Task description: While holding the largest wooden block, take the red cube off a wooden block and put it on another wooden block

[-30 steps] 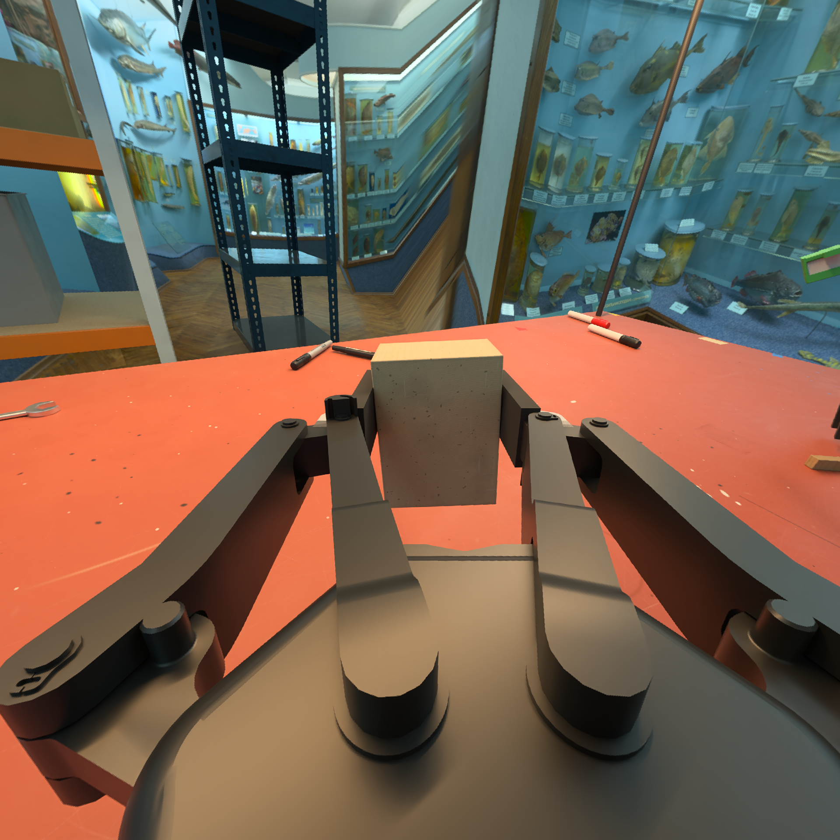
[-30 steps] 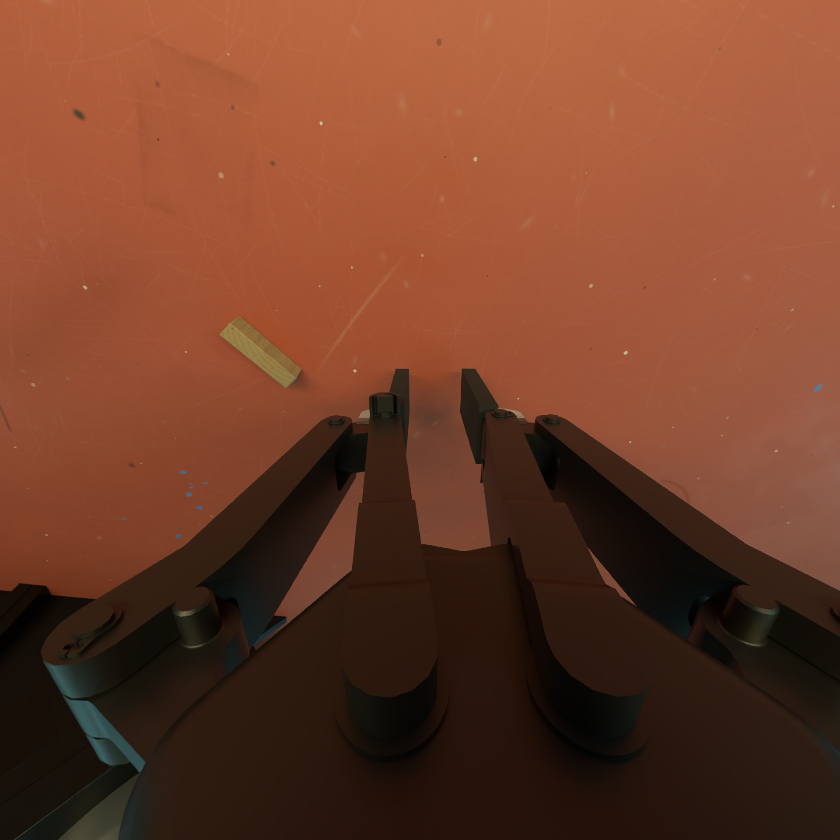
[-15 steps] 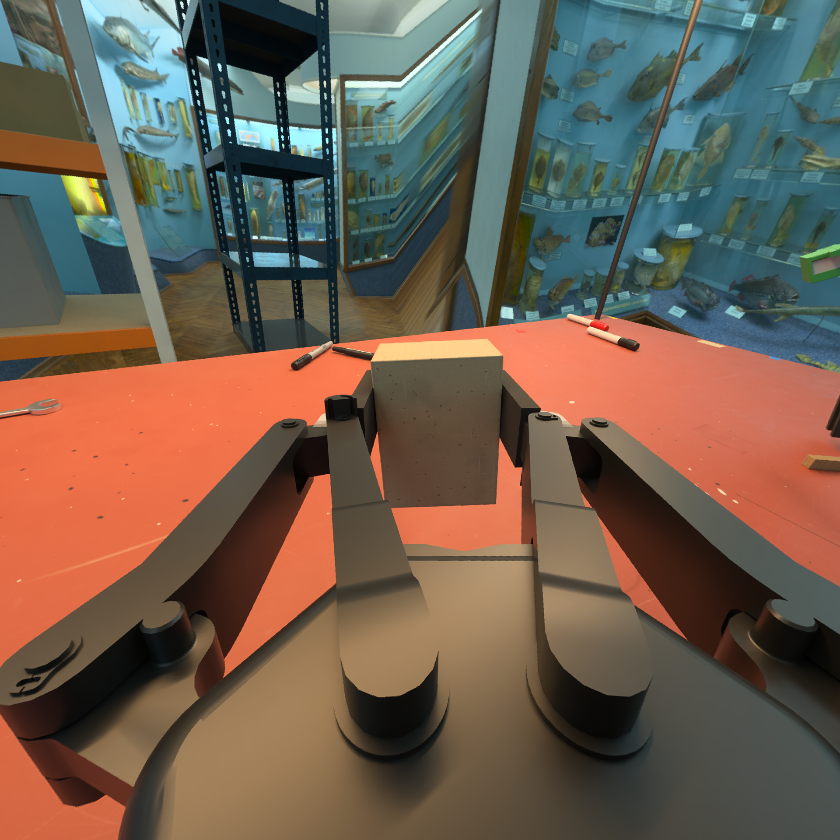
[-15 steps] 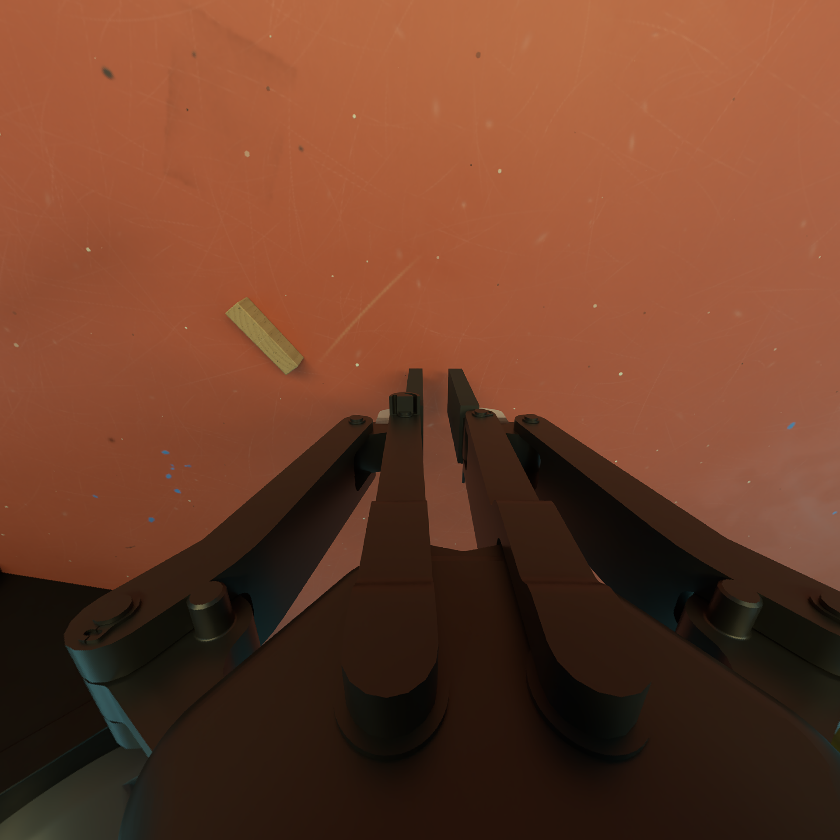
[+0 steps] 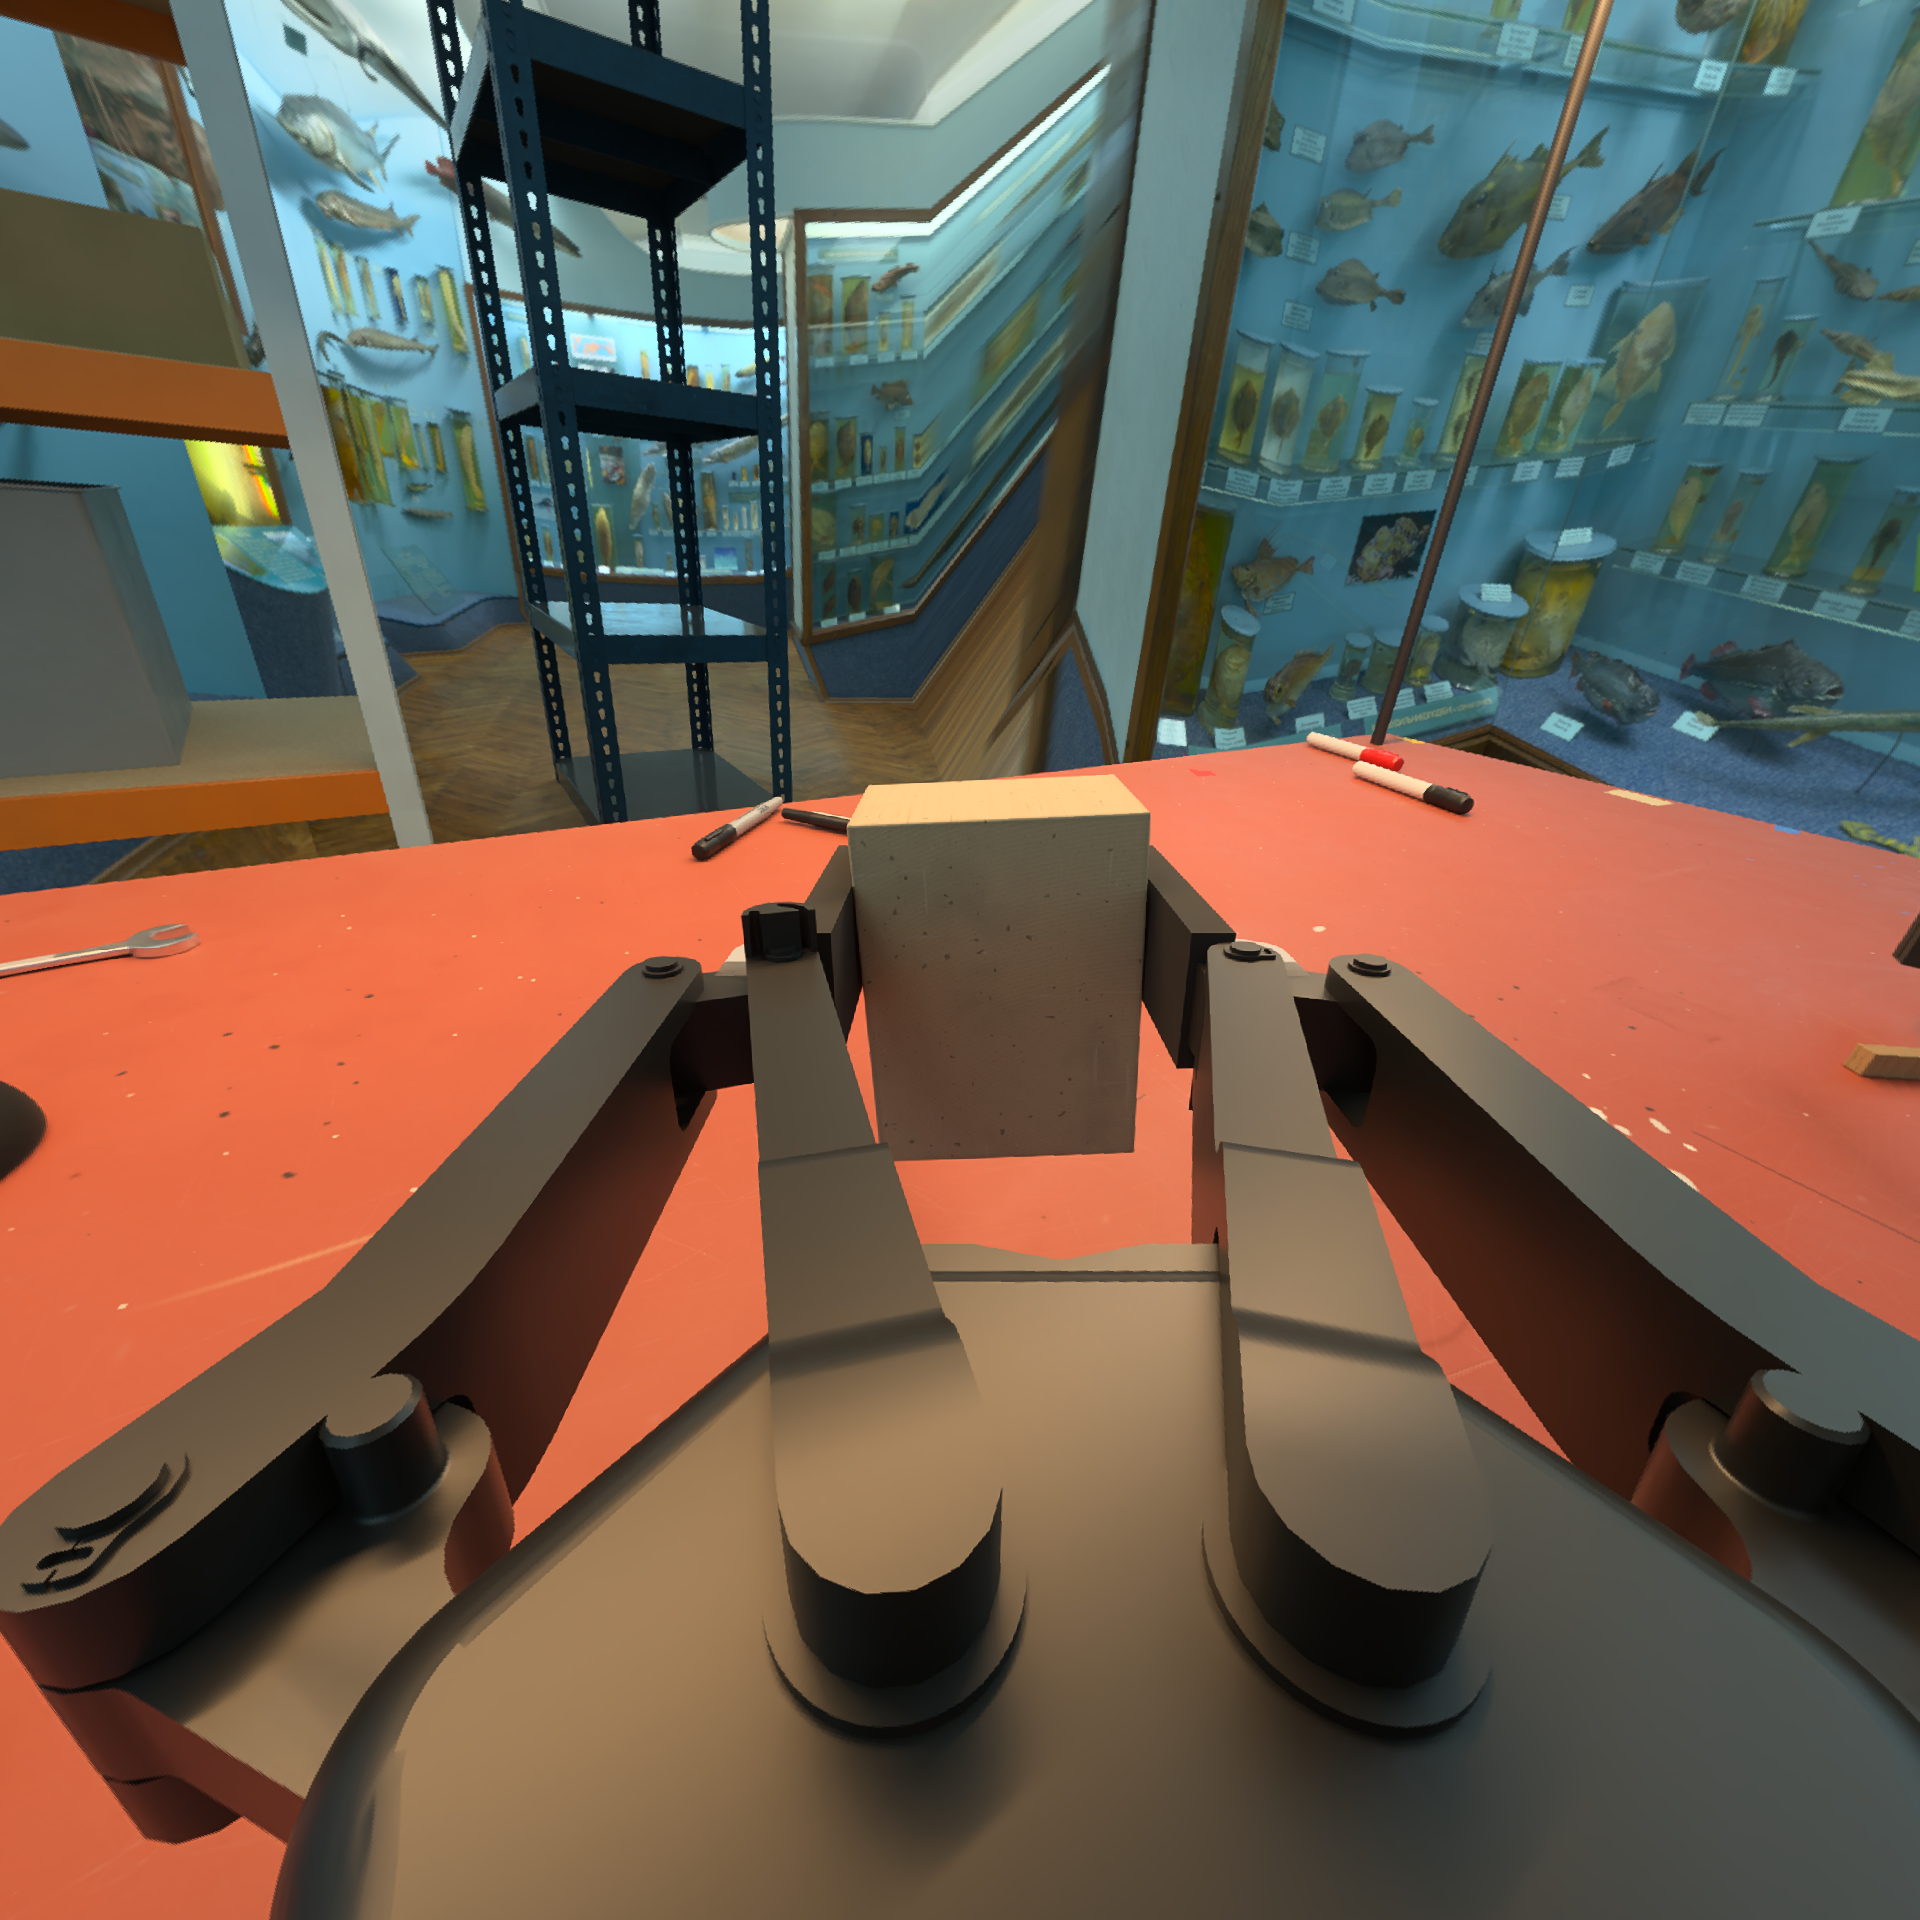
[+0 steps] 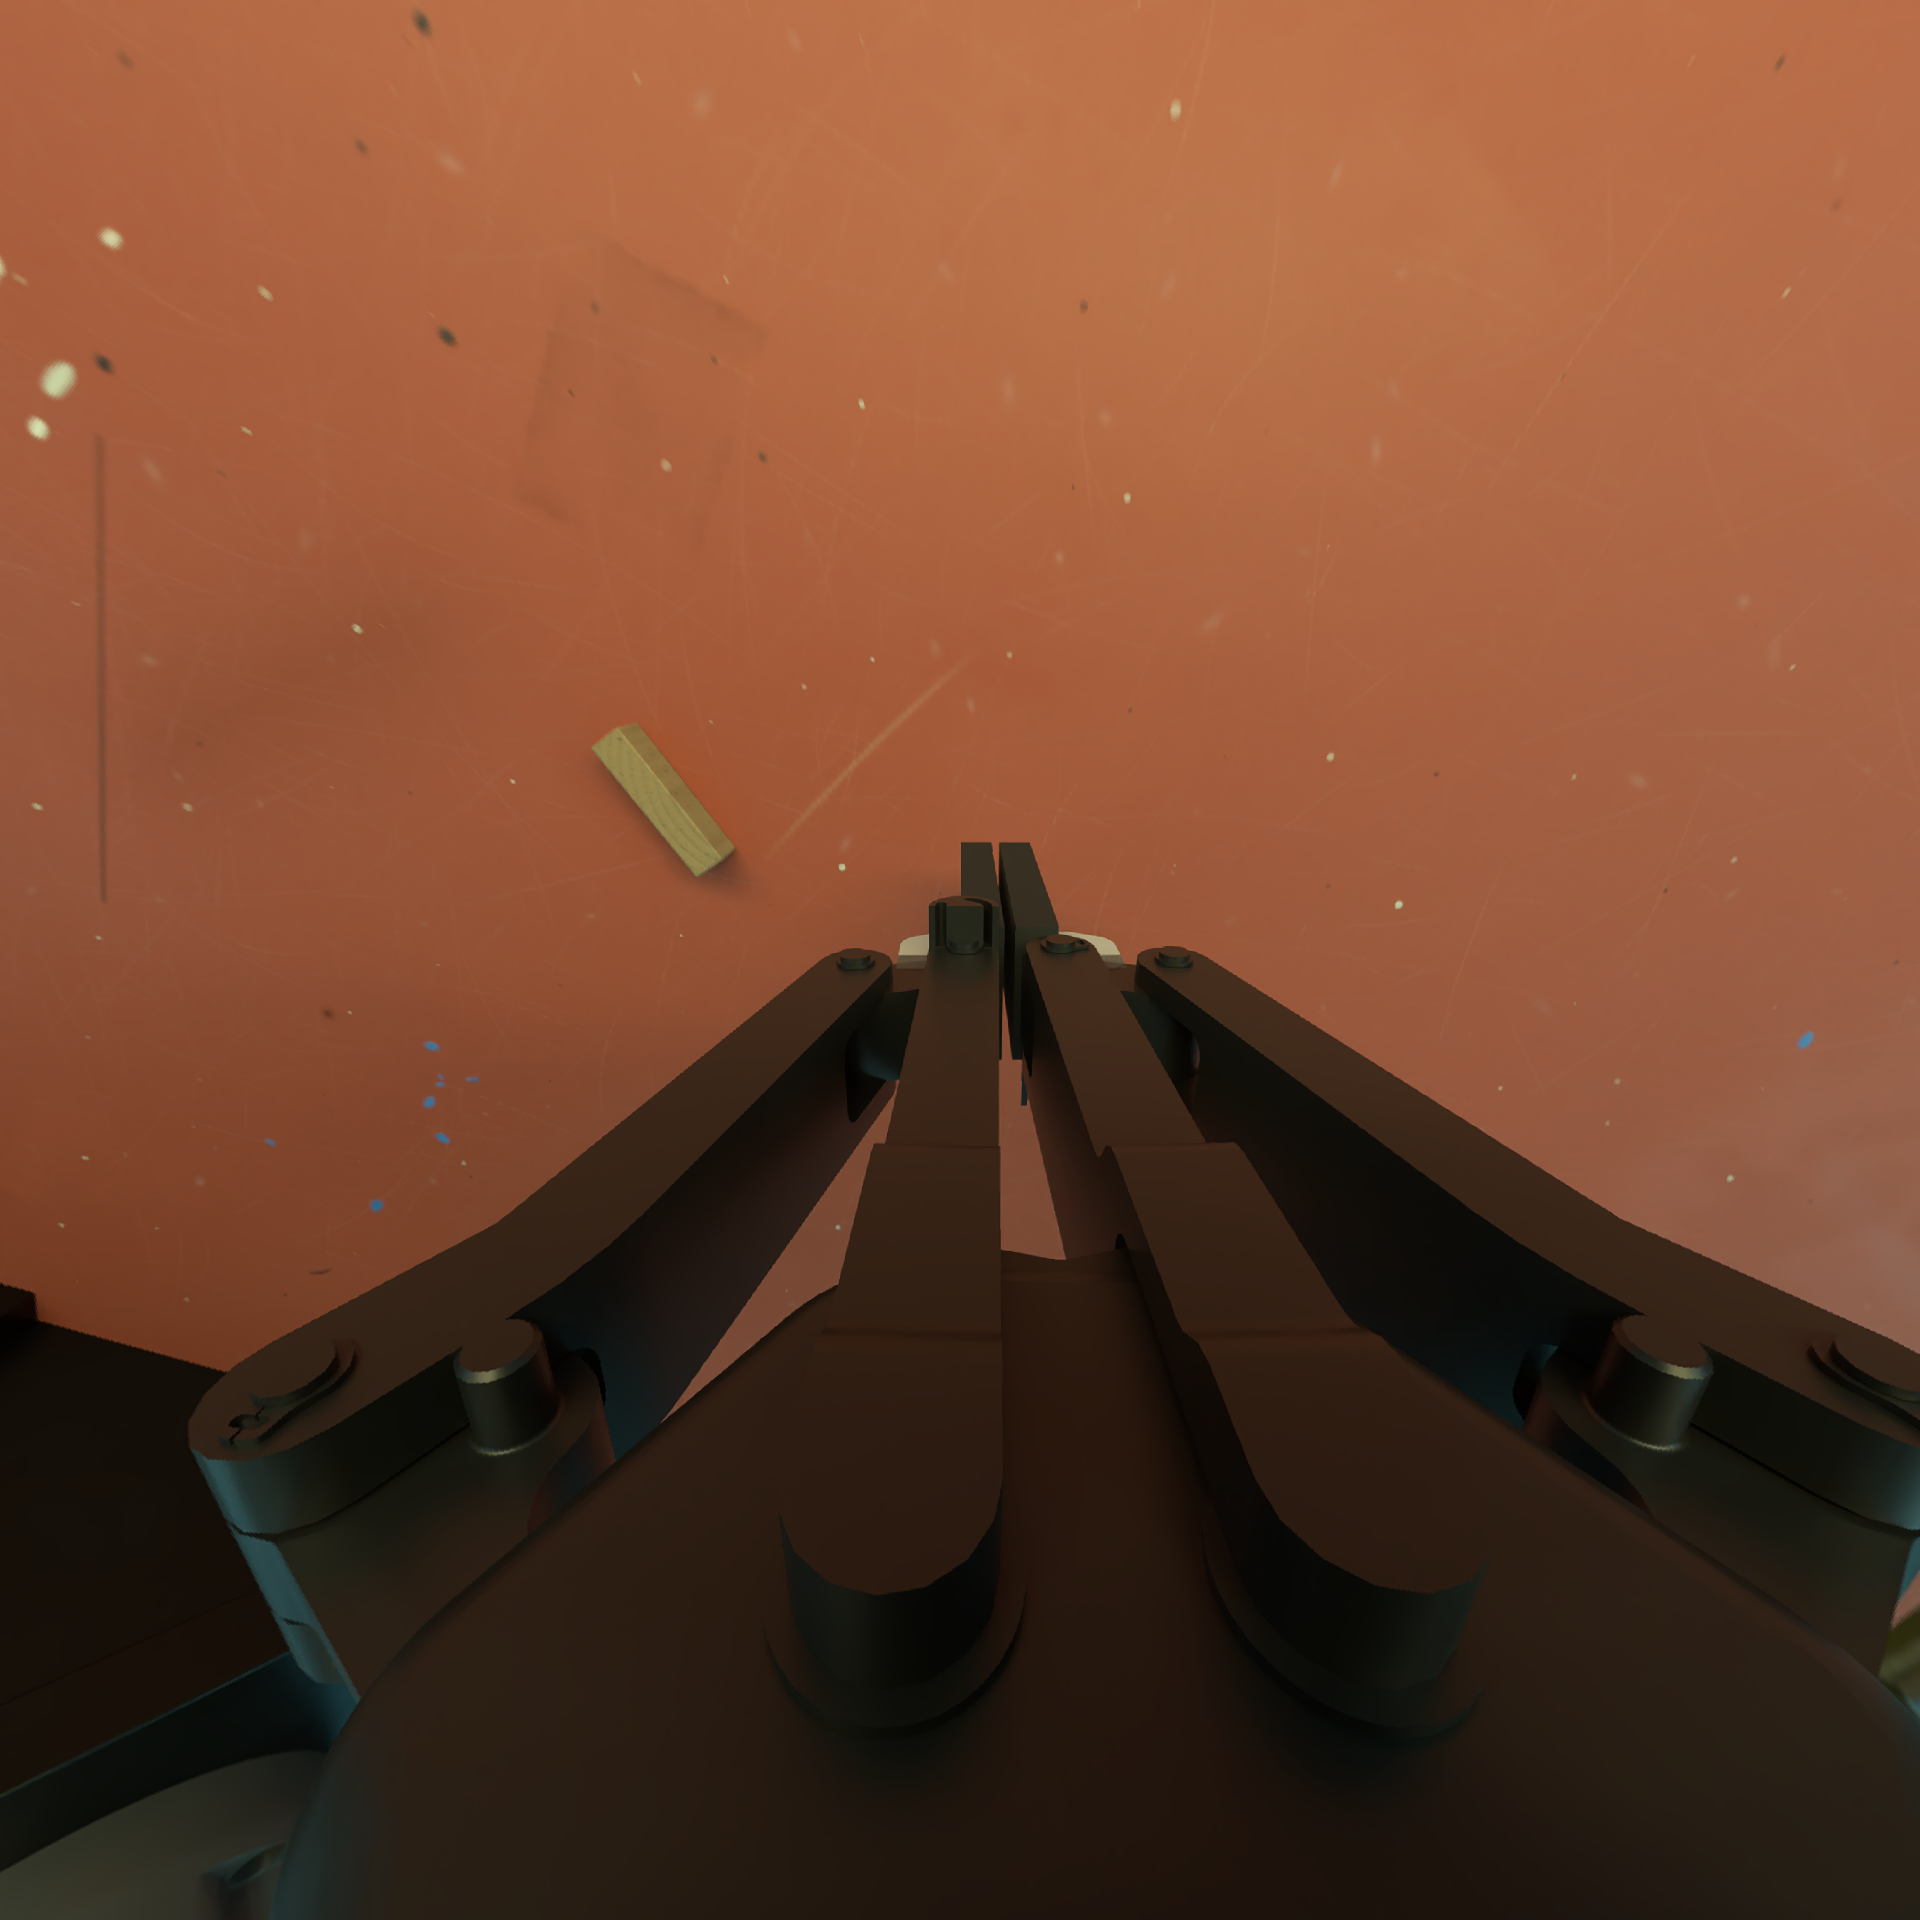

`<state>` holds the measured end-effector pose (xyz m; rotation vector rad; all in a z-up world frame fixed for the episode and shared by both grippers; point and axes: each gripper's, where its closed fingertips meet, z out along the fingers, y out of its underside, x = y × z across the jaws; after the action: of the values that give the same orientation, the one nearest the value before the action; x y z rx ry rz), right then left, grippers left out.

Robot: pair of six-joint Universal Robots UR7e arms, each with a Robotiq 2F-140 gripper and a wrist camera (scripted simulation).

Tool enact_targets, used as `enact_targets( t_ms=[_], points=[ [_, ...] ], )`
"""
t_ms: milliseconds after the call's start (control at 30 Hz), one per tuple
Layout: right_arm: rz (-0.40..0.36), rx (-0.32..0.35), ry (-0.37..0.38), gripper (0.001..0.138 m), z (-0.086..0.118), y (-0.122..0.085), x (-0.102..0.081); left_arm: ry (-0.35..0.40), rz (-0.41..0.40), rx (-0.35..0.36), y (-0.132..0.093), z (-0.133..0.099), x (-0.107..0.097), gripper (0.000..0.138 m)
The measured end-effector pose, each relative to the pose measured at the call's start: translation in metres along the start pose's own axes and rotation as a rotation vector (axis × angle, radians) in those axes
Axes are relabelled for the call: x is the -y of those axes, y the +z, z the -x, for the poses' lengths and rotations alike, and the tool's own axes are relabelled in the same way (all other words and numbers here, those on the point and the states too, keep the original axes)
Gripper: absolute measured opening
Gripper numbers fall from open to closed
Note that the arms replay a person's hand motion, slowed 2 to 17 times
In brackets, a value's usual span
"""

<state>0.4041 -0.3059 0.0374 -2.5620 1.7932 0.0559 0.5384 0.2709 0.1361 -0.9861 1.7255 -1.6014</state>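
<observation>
Clamping the wooden block (image 5: 997,987), left tool (image 5: 1000,935).

Closed the right gripper (image 6: 995,868) step by step until both fingertips (image 6: 1023,883) met, with nothing between. Rose from the table (image 6: 1351,416); small wooden block (image 6: 665,798) shifted rightward in view.

Nothing can be read. In the left wrist view, small white label cards (image 5: 1564,724) in the display cases from twelve to three o'clock are too small to make out, as is the fine print on the black marker (image 5: 738,828) at eleven o'clock. The left gripper (image 5: 997,904) and right gripper (image 6: 997,862) each bear a wordless raised emblem at eight o'clock.
</observation>
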Motion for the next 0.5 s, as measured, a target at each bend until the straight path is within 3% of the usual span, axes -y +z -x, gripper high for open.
enact_targets(
  t_ms=[500],
  points=[
    [-0.42, 0.112, -0.125, 0.002, 0.025, -0.047, 0.038, -0.009, -0.034, 0.016, -0.016, 0.005, 0.004, 0.063]
  ],
)
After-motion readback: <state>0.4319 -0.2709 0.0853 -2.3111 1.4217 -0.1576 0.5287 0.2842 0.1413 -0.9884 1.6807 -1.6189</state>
